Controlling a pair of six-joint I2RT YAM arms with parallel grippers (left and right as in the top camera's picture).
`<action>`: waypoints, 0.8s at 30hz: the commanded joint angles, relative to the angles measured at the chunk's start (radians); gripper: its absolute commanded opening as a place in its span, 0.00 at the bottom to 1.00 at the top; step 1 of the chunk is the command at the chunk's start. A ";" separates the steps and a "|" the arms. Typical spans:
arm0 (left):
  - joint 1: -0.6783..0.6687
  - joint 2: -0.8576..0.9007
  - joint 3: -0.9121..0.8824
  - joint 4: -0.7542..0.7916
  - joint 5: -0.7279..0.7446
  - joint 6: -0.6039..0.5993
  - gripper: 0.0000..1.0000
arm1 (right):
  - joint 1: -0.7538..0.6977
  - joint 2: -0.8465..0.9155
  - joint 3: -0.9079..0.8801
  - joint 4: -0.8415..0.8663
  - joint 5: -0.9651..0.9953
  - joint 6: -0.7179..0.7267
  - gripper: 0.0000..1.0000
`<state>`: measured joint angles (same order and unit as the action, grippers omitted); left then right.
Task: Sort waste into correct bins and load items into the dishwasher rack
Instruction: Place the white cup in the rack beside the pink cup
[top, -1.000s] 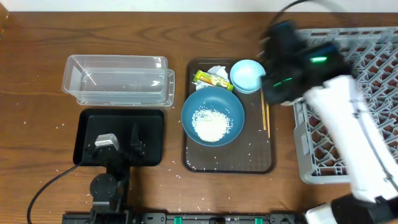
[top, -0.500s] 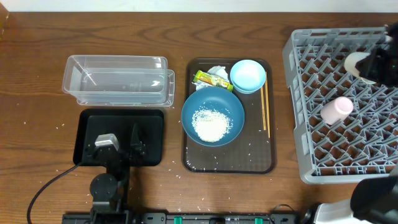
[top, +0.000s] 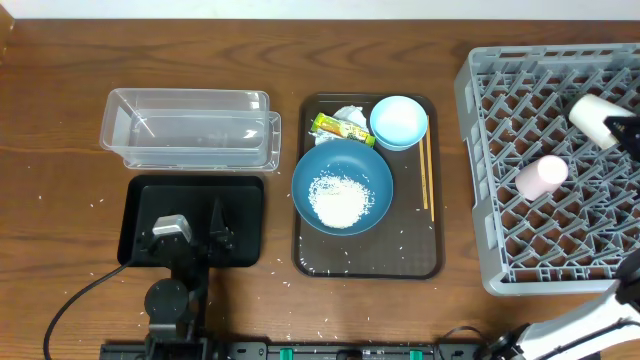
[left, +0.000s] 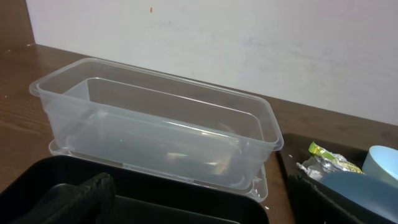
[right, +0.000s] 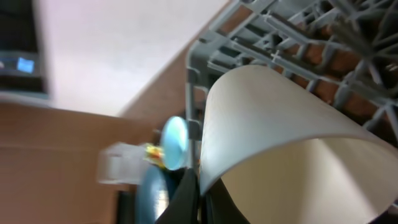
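My right claw (top: 628, 132) is clenched on the rim of the white cup (top: 594, 117) over the right side of the square grey plastic lattice rack (top: 480, 215). I cannot tell whether the cup touches the grid. The cup is tipped on its side. Seen from overhead, its long axis slants from up-left to down-right, closed end toward the rack's middle and mouth toward my wrist. In the wrist view my dark fingers (right: 183, 199) pinch its edge.

The pale pink cup (top: 541, 176) lies on its side on the grid, near the white cup but apart from it, its long axis slanting from lower left to upper right.

My left claw (top: 193, 235) is spread wide and empty over the shallow black rectangular tray (top: 135, 215). The clear rectangular plastic tub (top: 190, 128) sits just behind that tray, long axis left to right.

Between bins and rack, the dark brown serving tray (top: 410, 250) holds:
- the large dark-blue bowl (top: 375, 175), with a heap of white rice grains (top: 338, 196) inside;
- the small light-blue bowl (top: 399, 121), just beside the larger bowl's upper right rim;
- the green-and-yellow snack wrapper (top: 340, 127), lying roughly left to right;
- the crumpled silver foil (top: 348, 113), behind the wrapper;
- the thin wooden chopsticks (top: 428, 175), running top to bottom along the tray's right edge.

Stray grains dot the tray and the wooden table (top: 60, 150).
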<state>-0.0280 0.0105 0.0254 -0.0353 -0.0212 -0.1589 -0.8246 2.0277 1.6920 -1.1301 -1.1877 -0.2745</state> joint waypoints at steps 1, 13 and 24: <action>0.005 -0.006 -0.021 -0.036 -0.005 0.009 0.91 | -0.023 0.062 -0.006 -0.037 -0.201 -0.094 0.01; 0.005 -0.006 -0.021 -0.036 -0.005 0.009 0.91 | -0.068 0.172 -0.006 -0.215 -0.200 -0.303 0.01; 0.005 -0.006 -0.021 -0.036 -0.005 0.009 0.91 | -0.119 0.172 -0.006 -0.270 -0.135 -0.308 0.10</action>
<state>-0.0280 0.0105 0.0254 -0.0353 -0.0212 -0.1589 -0.9482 2.1952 1.6855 -1.3933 -1.3174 -0.5537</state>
